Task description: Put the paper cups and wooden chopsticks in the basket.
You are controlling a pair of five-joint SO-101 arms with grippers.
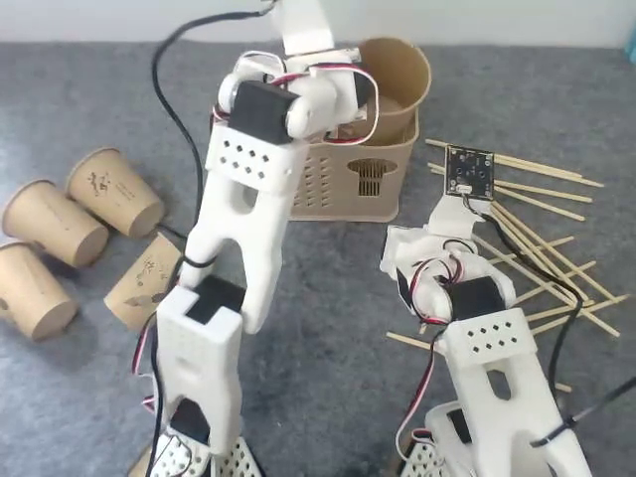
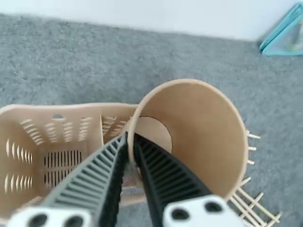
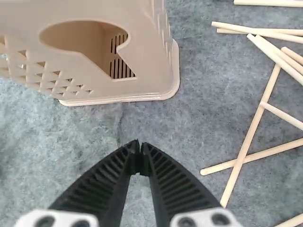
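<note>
Left gripper (image 2: 130,138) pinching cup (image 2: 203,142) (over basket (image 2: 47,113)), chopsticks (image 3: 255,35) scattered

Underfoot everywhere, a grey fuzzy table covering (image 1: 328,288), bounded along the far side by a pale wall (image 2: 142,14), and off toward the far right corner, close by that wall, a teal triangular object (image 2: 284,35) of unclear kind

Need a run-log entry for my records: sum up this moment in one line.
left pincer shut on paper cup at basket | right pincer shut, empty | four cups, chopsticks outside basket
</note>
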